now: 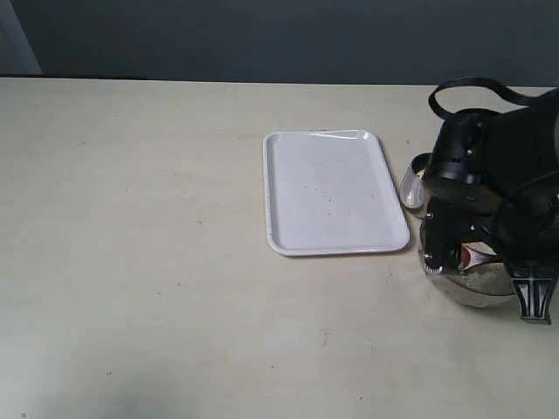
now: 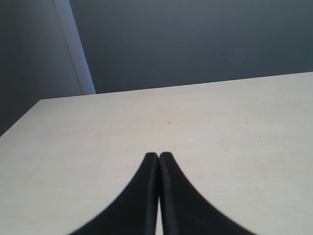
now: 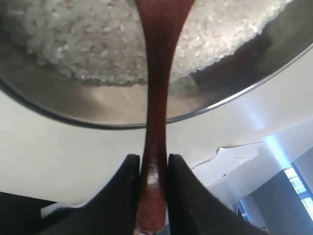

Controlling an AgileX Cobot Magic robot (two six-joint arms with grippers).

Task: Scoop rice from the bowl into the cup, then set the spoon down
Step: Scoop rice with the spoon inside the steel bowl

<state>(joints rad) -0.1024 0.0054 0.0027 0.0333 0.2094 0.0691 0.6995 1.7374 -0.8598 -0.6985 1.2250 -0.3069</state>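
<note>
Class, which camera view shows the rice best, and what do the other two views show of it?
The right wrist view: the rice lies in the bowl close up, with single grains visible beside the spoon handle. In the exterior view the right arm hides nearly all of it. The left wrist view shows table, no rice.

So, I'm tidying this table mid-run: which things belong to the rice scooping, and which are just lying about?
In use: rice, bowl, cup, spoon, right gripper holding the spoon.
Lying about: white tray, left gripper, shut and idle.
</note>
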